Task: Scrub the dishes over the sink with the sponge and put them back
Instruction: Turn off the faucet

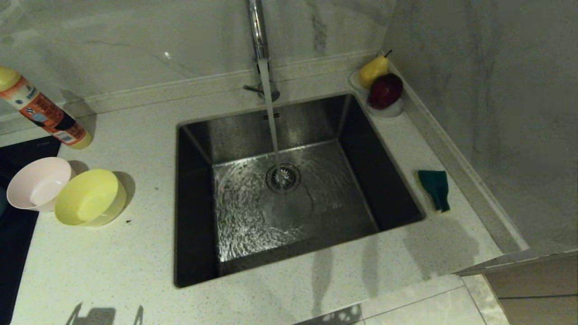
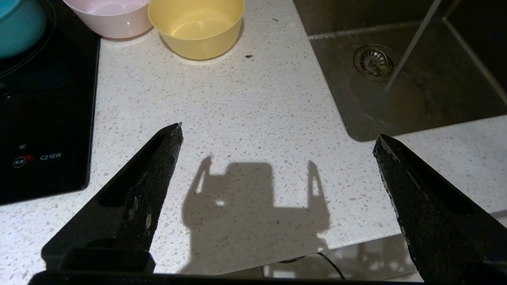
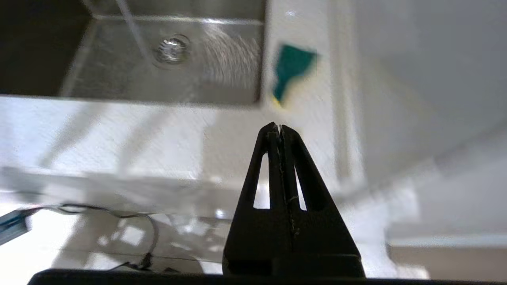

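Observation:
The pink bowl (image 1: 38, 183) and the yellow bowl (image 1: 90, 197) stand side by side on the counter left of the sink (image 1: 203, 149); a light blue bowl (image 2: 18, 25) sits on the black hob beside them. The sponge (image 1: 435, 189), green side up, lies on the counter right of the sink, free of any gripper. My left gripper (image 2: 277, 138) hangs open above the counter's front edge, empty. My right gripper (image 3: 280, 127) is shut with nothing in it, hovering near the counter's front edge, short of the sponge (image 3: 291, 73). Neither gripper shows in the head view.
Water runs from the tap (image 1: 257, 31) into the drain (image 1: 283, 177). A bottle (image 1: 43, 110) leans at the back left. A small white dish (image 1: 388, 110) with a pear and a red fruit sits in the back right corner. A black hob (image 2: 39, 118) lies at the left.

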{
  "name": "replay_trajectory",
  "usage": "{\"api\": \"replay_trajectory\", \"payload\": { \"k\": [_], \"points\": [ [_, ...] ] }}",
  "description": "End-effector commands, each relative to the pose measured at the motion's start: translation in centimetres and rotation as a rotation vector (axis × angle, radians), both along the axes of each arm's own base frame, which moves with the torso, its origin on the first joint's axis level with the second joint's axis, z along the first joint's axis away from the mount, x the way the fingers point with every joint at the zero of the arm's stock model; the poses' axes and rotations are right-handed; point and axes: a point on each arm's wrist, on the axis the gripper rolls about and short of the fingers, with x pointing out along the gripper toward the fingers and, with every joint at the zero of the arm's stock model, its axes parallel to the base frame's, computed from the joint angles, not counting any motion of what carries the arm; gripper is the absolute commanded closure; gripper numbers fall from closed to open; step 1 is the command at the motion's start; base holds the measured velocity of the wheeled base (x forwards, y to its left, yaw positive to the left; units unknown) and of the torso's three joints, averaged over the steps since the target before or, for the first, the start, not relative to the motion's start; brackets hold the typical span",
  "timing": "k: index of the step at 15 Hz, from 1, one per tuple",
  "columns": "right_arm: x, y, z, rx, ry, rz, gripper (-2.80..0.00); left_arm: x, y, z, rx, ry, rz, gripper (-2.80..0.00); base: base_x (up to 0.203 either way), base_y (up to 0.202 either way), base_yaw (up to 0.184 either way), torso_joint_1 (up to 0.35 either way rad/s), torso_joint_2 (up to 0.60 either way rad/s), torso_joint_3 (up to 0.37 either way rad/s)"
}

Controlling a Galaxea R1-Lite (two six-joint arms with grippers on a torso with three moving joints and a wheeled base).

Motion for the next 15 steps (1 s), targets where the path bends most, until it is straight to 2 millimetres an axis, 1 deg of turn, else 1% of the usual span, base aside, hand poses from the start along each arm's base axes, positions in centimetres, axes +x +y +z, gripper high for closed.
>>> {"api": "replay_trajectory", "payload": {
  "k": [1,3,4,5,7,9,12,13,15],
  "points": [
    [-2.6,-0.4,-2.1,0.006,-0.065,-0.067,0.0,0.3,0.0,-1.1,0.0,0.039,0.0,-2.8,0.0,0.0,0.0,0.0,0.0,0.0],
    [-3.8,-0.4,-4.3,0.005,-0.072,-0.099,0.0,0.3,0.0,-1.1,0.0,0.04,0.0,-2.8,0.0,0.0,0.0,0.0,0.0,0.0],
    [-4.1,-0.4,-6.0,0.002,-0.052,-0.111,0.0,0.3,0.0,-1.1,0.0,0.041,0.0,-2.8,0.0,0.0,0.0,0.0,0.0,0.0],
    [-4.2,-0.4,-7.1,0.002,-0.029,-0.121,0.0,0.3,0.0,-1.1,0.0,0.04,0.0,-2.8,0.0,0.0,0.0,0.0,0.0,0.0],
    [-4.2,-0.5,-7.4,0.054,-0.006,-0.14,0.0,0.3,0.0,-1.1,0.0,0.039,0.0,-2.8,0.0,0.0,0.0,0.0,0.0,0.0],
    [-4.1,-0.6,-8.0,0.115,0.063,-0.176,0.0,0.3,0.0,-1.1,0.0,0.041,0.0,-2.8,0.0,0.0,0.0,0.0,0.0,0.0],
    [-4.2,-0.5,-8.3,0.093,0.092,-0.164,0.0,0.3,0.0,-1.1,0.0,0.041,0.0,-2.8,0.0,0.0,0.0,0.0,0.0,0.0],
    [-4.2,-0.5,-8.5,0.045,0.097,-0.161,0.0,0.3,0.0,-1.1,0.0,0.04,-0.001,-2.8,0.0,0.0,0.0,0.0,0.0,0.0],
    [-4.2,-0.5,-8.7,0.026,0.117,-0.169,0.0,0.3,0.0,-1.1,0.0,0.039,0.0,-2.8,0.0,0.0,0.0,0.0,0.0,0.0]
  ]
}}
